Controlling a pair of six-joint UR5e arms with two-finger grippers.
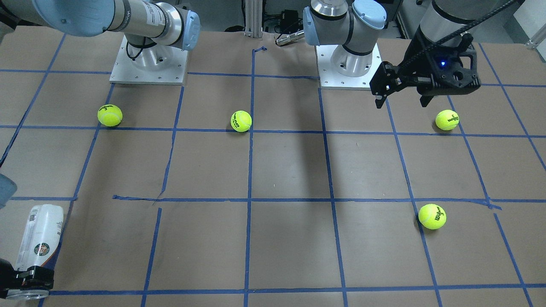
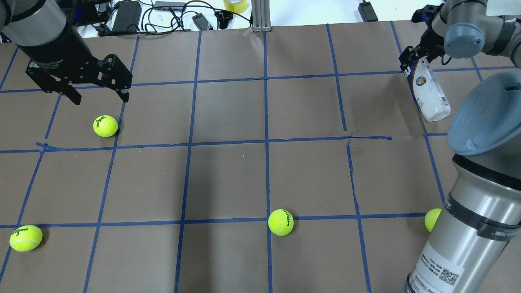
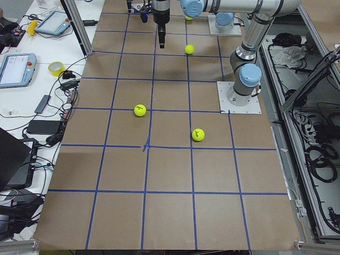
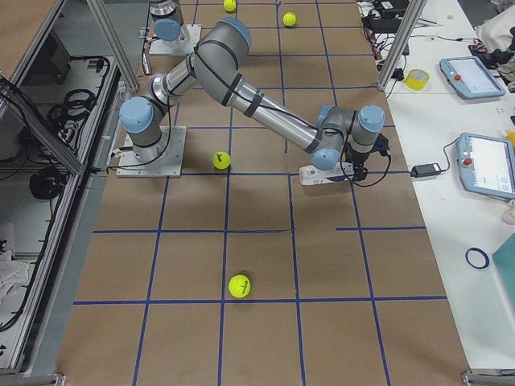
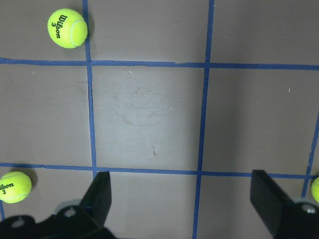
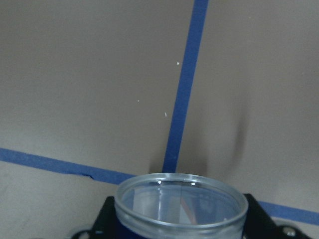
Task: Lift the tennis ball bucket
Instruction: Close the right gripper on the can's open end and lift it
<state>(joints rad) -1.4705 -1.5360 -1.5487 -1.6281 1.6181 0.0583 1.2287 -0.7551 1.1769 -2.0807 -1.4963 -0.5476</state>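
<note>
The tennis ball bucket (image 2: pixel 432 94) is a clear can with a white and navy label, lying tilted at the table's right edge. It also shows in the front-facing view (image 1: pixel 40 236). My right gripper (image 2: pixel 413 57) is closing on its open rim end (image 6: pixel 182 199), one black finger on each side of the rim. I cannot tell whether its far end touches the table. My left gripper (image 2: pixel 100 99) is open and empty, hovering just beyond a tennis ball (image 2: pixel 105 125); the left wrist view shows its jaws wide apart (image 5: pixel 182 199).
Three more tennis balls lie on the brown paper with blue tape lines: near left (image 2: pixel 26 238), near middle (image 2: pixel 281 222), and one partly hidden behind my right arm (image 2: pixel 432 219). Cables and chargers (image 2: pixel 126 14) lie past the far edge.
</note>
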